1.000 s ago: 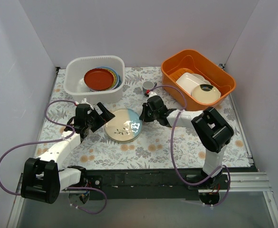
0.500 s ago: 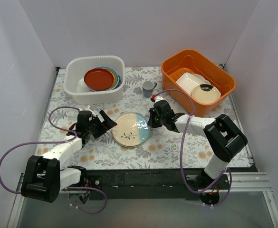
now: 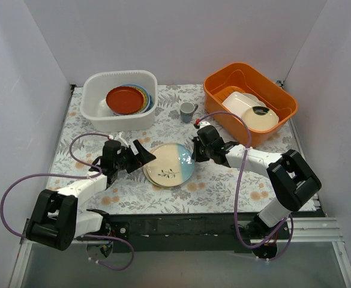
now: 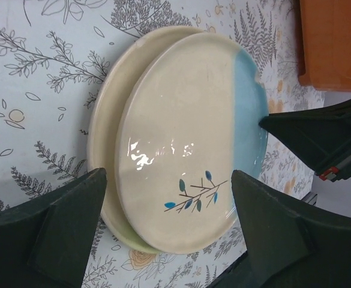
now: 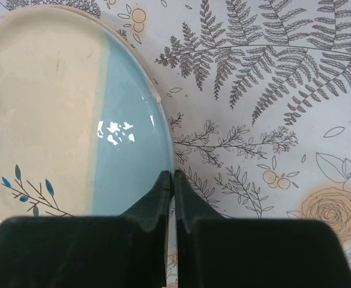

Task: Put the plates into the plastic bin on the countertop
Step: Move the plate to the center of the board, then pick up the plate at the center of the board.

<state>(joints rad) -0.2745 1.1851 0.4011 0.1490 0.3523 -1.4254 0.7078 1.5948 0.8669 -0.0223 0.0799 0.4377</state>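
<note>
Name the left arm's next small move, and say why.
Probably ease the left gripper forward and close on the cream rim of the plate: its jaws stand open facing that edge, while the shut right gripper pinches the blue side.

Two bins [image 3: 112, 123] [image 3: 214, 96], one cup [image 3: 188, 110]
</note>
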